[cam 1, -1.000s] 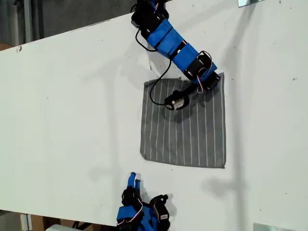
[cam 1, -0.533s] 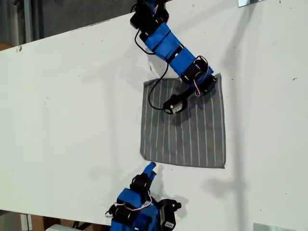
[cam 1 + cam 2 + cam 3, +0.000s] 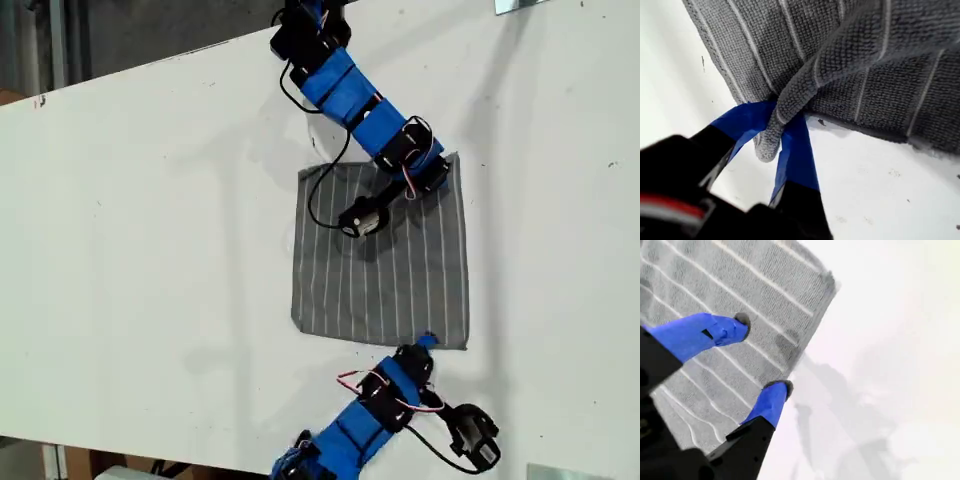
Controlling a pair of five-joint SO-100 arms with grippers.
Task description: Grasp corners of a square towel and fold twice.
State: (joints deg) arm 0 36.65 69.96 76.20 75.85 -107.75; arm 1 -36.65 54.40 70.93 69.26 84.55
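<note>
Now my first hand (image 3: 777,131) is pinched shut on the towel's (image 3: 385,260) far corner while my second hand (image 3: 765,357), spread open, straddles the near edge by its corner on the tabletop (image 3: 150,200).

The soft grey square towel (image 3: 385,260) has thin white stripes. It lies on a plain white desk (image 3: 150,230). Both arms are blue and black.
</note>
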